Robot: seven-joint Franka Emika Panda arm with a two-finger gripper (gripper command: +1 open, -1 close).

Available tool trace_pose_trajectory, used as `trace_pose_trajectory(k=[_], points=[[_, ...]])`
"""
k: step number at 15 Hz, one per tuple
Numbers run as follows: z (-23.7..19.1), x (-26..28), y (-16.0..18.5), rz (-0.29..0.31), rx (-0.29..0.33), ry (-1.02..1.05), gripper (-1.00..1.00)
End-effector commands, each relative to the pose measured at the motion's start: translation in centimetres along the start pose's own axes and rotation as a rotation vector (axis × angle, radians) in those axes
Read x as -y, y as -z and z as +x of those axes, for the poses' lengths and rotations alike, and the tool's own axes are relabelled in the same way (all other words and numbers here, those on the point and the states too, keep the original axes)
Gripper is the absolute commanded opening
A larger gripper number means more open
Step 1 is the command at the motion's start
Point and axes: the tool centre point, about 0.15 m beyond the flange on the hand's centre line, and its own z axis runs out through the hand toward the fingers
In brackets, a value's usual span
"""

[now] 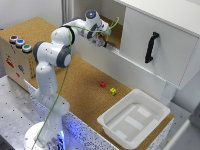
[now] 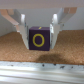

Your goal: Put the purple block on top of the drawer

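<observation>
The purple block point(image 2: 39, 38), with a yellow ring on its face, sits between my gripper's point(image 2: 39, 31) two fingers point(image 2: 22, 29), which press on its sides. It is close over a cork surface point(image 2: 42, 56); whether it touches I cannot tell. In the exterior view the gripper point(image 1: 102, 42) is at the cork ledge point(image 1: 114, 34) beside the white drawer point(image 1: 160, 50) with a black handle point(image 1: 151, 47). The block itself is hidden by the hand there.
A small red block point(image 1: 103, 84) and a yellow block point(image 1: 113, 91) lie on the cork table. A white tray point(image 1: 156, 111) stands toward the exterior view's right. A box with coloured buttons point(image 1: 18, 42) stands on the exterior view's left.
</observation>
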Motion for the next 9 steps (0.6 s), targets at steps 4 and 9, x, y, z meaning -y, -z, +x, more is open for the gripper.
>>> trace_pose_trajectory(k=[4, 9], points=[[-2.3, 5.7, 3.1, -0.056, -0.018, 0.079, -1.00], [-5.3, 11.8, 6.4, 0.112, 0.054, 0.264, -1.00]])
